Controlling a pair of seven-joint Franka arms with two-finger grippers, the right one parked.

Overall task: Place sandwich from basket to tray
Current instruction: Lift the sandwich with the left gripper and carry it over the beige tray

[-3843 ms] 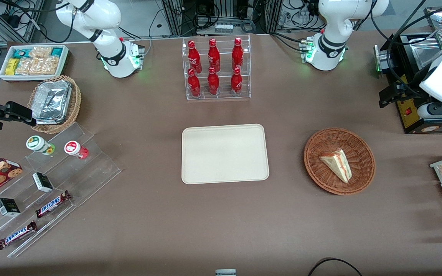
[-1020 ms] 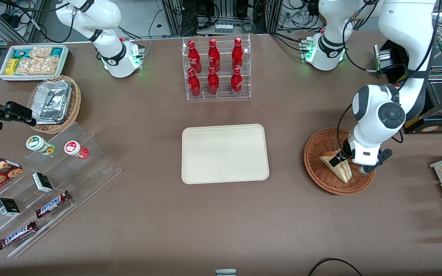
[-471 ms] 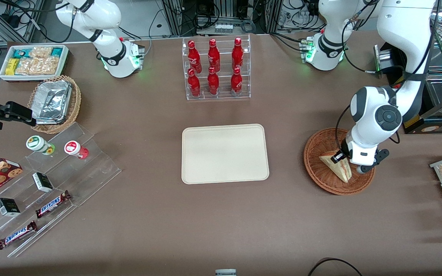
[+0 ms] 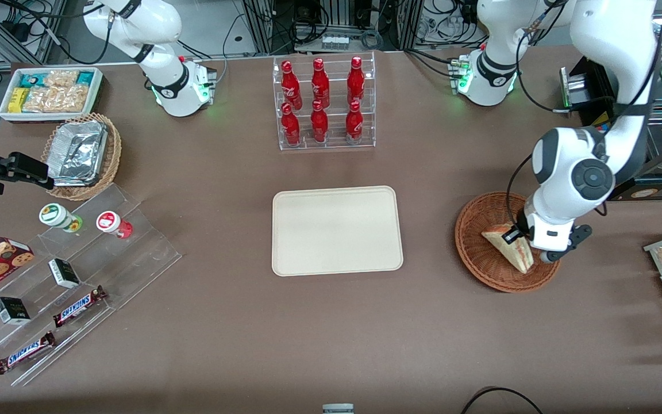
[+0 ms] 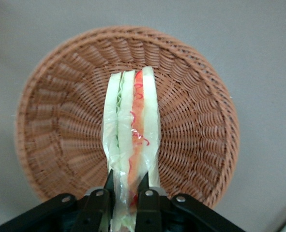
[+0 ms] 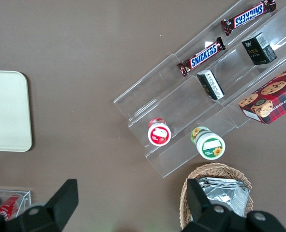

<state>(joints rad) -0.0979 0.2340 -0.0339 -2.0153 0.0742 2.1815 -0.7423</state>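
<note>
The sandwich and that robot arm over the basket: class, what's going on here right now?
The working arm's gripper is shut on the sandwich, pinching one end of the wedge between its two fingers. The sandwich is being lifted out of the round wicker basket, not yet carried away. The cream tray, where it is meant to go, sits bare in the middle of the table, toward the parked arm's end from the basket.
</note>
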